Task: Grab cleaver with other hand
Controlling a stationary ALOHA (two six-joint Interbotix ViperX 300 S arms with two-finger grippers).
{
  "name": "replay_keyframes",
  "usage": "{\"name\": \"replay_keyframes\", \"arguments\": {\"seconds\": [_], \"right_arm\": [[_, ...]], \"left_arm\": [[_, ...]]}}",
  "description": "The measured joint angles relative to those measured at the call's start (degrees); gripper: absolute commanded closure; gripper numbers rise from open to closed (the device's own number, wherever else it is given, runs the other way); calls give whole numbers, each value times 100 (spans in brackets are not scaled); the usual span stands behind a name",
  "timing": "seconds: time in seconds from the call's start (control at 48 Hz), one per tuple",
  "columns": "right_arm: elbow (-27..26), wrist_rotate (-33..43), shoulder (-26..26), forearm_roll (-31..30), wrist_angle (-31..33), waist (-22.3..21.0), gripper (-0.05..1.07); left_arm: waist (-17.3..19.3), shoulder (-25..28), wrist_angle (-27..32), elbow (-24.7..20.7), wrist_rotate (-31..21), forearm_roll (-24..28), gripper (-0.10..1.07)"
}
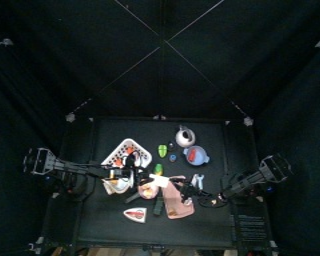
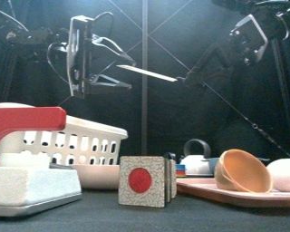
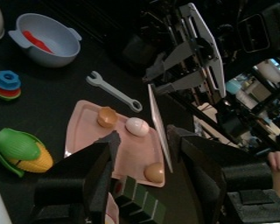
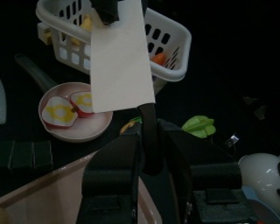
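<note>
Dim overall; black curtains swallow the light. The cleaver [image 4: 122,66] blade glares white toward 12 o'clock, while near front-view objects blur softly.

Near the front edge: a white toy iron with a red handle beside a small block with a red circle [image 2: 144,179]. Further right, on a pink tray [image 2: 232,193], an orange bowl [image 2: 245,170] and a white ball, possibly an egg [image 2: 285,175]. Elsewhere: a grey wrench [image 3: 115,91], a grey bowl [image 3: 45,39], a green-and-yellow vegetable [image 3: 22,150], a stack of coloured rings [image 3: 7,84].
</note>
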Motion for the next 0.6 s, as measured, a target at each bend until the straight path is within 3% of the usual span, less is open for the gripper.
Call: {"name": "replay_keyframes", "arguments": {"seconds": [0.333,0.479,0.604], "right_arm": [[9,0,0,9,9,0,54],[0,0,0,9,9,0,54],[9,0,9,18,9,0,54]], "left_arm": [[105,26,-668,62,-1310,1090,12],[211,141,-694,62,-1433,1178,18],[272,237,-694,62,-1441,1134,31]]}}
